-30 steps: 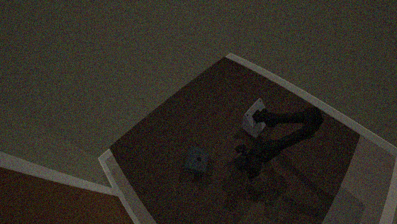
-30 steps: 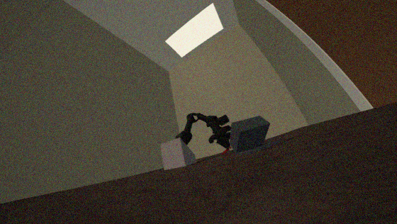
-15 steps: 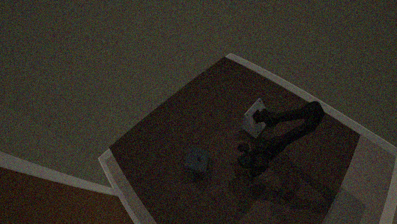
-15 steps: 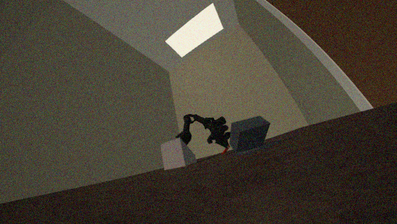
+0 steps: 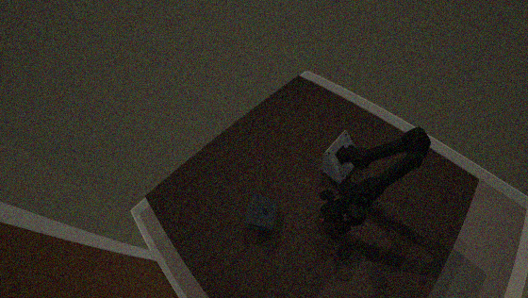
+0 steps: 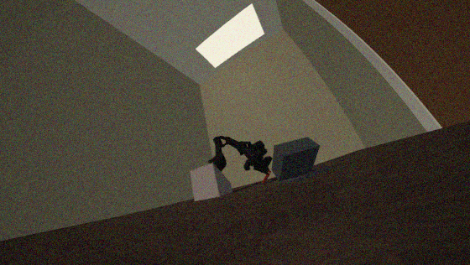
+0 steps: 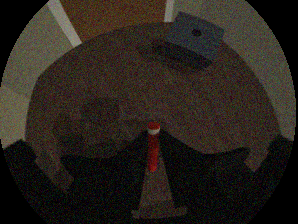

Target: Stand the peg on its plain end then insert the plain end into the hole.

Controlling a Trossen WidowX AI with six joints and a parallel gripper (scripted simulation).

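Observation:
The red peg point(image 6: 266, 177) point(image 7: 153, 152) is held in my gripper point(image 6: 268, 171) point(image 7: 153, 132), which is shut on it near the white band. In the wrist view the plain part is between the fingers and the banded end points away below them. In the exterior view the peg slants down from the fingertips; whether its lower end touches the table cannot be told. The blue-grey sloped panel point(image 5: 260, 218) point(image 6: 297, 161) point(image 7: 186, 37) stands apart, in front of the gripper. Its dark hole point(image 5: 265, 211) point(image 7: 197, 33) shows in the wrist view. The gripper's fingertips are unclear in the top view.
The arm's pale base block point(image 5: 333, 168) point(image 6: 205, 183) stands on the dark table point(image 5: 226, 160) point(image 6: 235, 226) point(image 7: 115, 75), behind the gripper as seen from the panel. The arm point(image 5: 396, 170) point(image 6: 241, 146) reaches out from it. A pale border point(image 5: 358, 100) runs along the table's edge.

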